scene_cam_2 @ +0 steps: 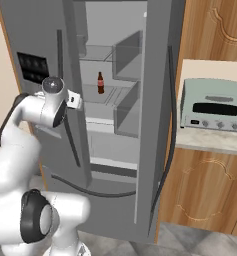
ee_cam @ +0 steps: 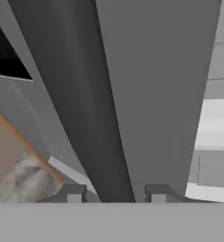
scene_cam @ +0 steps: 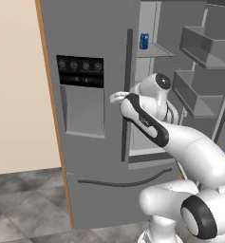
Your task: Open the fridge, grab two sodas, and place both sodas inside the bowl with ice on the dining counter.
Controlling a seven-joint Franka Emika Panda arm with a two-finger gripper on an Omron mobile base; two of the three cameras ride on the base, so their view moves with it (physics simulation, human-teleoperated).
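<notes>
Handle [ee_cam: 108, 118] of fridge [scene_cam: 85, 142] left door, between jaws

The light is soft and even, with no glare. The fridge [scene_cam: 90, 118] looks pale grey inside. The close-up hand picture is blurry.

To my left stands a plain cream wall [scene_cam: 14, 85], with grey marbled floor tiles [scene_cam: 23, 204] under my base. On my right, carved wooden cabinets [scene_cam_2: 210, 30] rise above a pale wall bench [scene_cam_2: 210, 142], where a mint-green toaster oven [scene_cam_2: 212, 106] sits. More wooden cabinet doors [scene_cam_2: 205, 192] close off the space below.
</notes>
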